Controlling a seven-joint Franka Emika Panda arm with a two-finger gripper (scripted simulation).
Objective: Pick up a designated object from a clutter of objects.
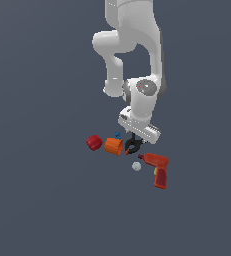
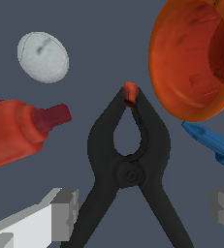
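The designated object, a small black spring clamp [image 1: 132, 147] [image 2: 128, 164] with a red-orange tip, lies flat on the grey floor in the middle of the clutter of objects. My gripper [image 1: 133, 139] [image 2: 142, 213] hangs low right over it and is open. In the wrist view one grey fingertip [image 2: 62, 213] stands on each side of the clamp's two splayed handles, apart from them, with nothing gripped.
An orange cup [image 1: 113, 145] [image 2: 196, 58] lies on its side close beside the clamp, with a blue piece [image 1: 117, 135] [image 2: 213, 145] next to it. A round red object [image 1: 94, 142] sits beyond the cup. A red drill [image 1: 158, 168] [image 2: 16, 131] and a white ball [image 1: 136, 166] [image 2: 43, 56] lie on the clamp's other side.
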